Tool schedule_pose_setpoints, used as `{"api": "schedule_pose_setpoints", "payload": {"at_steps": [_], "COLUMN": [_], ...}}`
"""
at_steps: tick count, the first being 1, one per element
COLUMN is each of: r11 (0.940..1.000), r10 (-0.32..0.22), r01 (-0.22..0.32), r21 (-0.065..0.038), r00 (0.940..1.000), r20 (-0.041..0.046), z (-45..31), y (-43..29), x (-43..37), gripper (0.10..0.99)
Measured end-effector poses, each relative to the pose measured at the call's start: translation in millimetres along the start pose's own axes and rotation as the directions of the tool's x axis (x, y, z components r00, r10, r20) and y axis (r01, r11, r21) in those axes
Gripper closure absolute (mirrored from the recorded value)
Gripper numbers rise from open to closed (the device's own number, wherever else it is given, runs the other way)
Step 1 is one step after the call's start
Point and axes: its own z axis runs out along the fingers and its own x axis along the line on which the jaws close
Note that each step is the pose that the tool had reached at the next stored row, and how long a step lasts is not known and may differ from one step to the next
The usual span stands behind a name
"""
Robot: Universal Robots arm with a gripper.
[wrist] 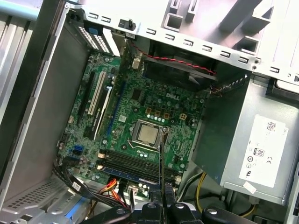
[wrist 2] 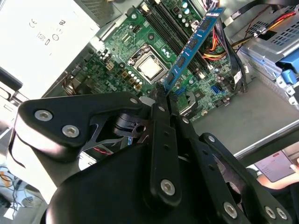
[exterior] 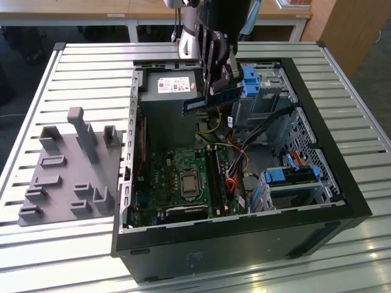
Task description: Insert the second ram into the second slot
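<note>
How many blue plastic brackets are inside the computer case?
2. One blue bracket on the far drive cage beside the gripper; the other on the nearer cage, at the exterior view's right. More may be hidden.

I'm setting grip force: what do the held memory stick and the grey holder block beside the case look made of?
The second ram, clamped in the tool, looks like rigid blue circuit board, matte, studded with dark chips. The grey holder block looks like matte plastic, possibly printed: uniform grey, no shine.

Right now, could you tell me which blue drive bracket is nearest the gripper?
The blue bracket higher in the exterior view, right beside the gripper holding the RAM stick; the lower blue bracket sits well apart.
</note>
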Motion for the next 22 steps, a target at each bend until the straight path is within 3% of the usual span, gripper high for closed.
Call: {"api": "schedule_pose_setpoints", "payload": {"at_steps": [22], "r11": [0.9975], "r10": [-0.071], "r01": [0.071], "r21": [-0.001], "r00": [0.9975], "r20": [-0.0022], "z": [0.0], "y": [0.0], "x": [0.0], "gripper": [0.949]}}
